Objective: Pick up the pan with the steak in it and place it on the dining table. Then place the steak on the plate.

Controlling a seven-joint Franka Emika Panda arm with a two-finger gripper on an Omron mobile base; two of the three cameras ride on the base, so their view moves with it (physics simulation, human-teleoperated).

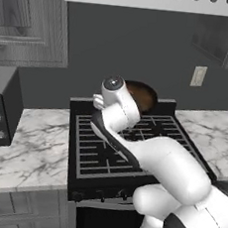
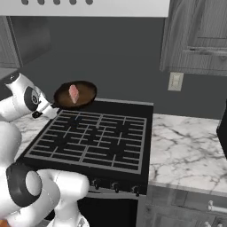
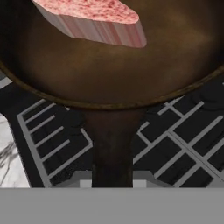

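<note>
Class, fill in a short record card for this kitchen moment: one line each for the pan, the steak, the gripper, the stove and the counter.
pan: dark round skillet, lifted above the back of the stove, handle toward the arm
steak: pinkish-red slab lying in the pan
gripper: gripper shut on the pan's handle
stove: black cooktop with grey grates, knobs along the front edge
counter: marble-topped counter either side of the stove
</note>
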